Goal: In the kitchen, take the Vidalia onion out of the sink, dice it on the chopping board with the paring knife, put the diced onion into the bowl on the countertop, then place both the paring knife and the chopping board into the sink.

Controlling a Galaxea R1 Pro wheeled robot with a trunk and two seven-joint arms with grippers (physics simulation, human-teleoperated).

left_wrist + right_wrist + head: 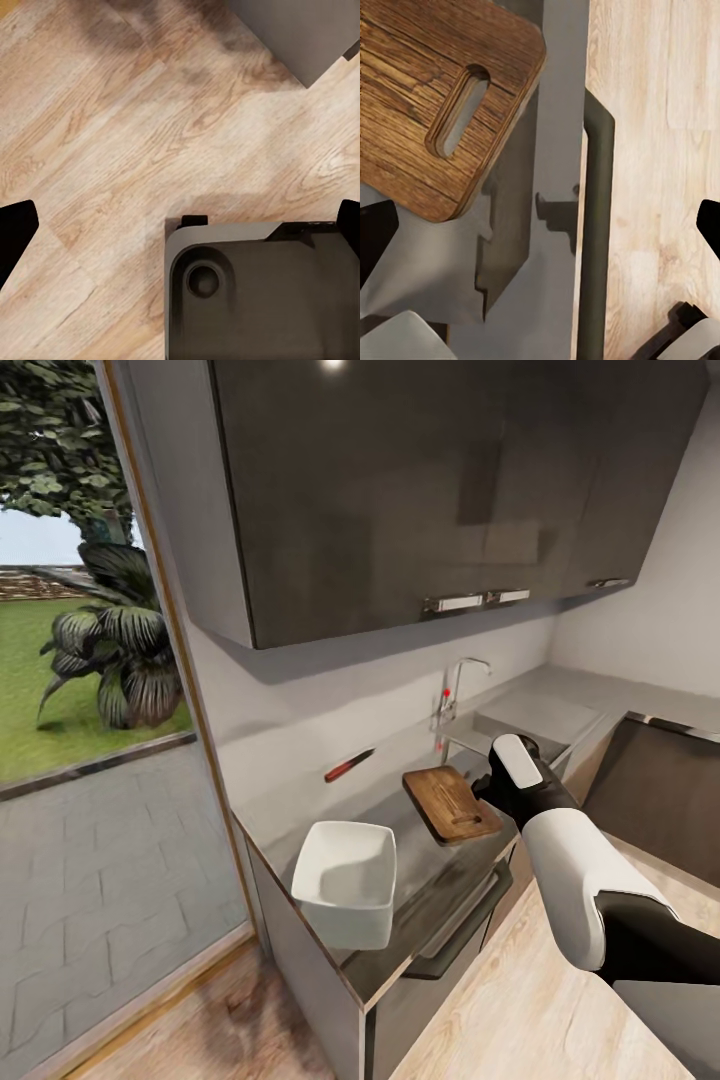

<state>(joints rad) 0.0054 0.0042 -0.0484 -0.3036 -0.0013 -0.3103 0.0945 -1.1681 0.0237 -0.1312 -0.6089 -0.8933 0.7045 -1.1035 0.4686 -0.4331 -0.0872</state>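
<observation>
The brown chopping board (450, 803) lies on the grey countertop (420, 860), just left of the sink (462, 738) with its chrome tap (455, 690). My right gripper (492, 785) hovers at the board's near right corner. The right wrist view shows the board's slotted end (412, 97) below the gripper (540, 232), which is open and holds nothing. The white bowl (345, 880) sits at the counter's near left end. The red-handled paring knife (349, 765) rests at the back by the wall. The onion is hidden. My left gripper (180, 232) is open over the wooden floor.
Dark upper cabinets (400, 490) hang above the counter. A long dark handle (470, 920) runs along the cabinet front below the edge. A glass door onto a garden stands at the left. The counter turns a corner at the right (650, 700). My base (262, 300) is below the left gripper.
</observation>
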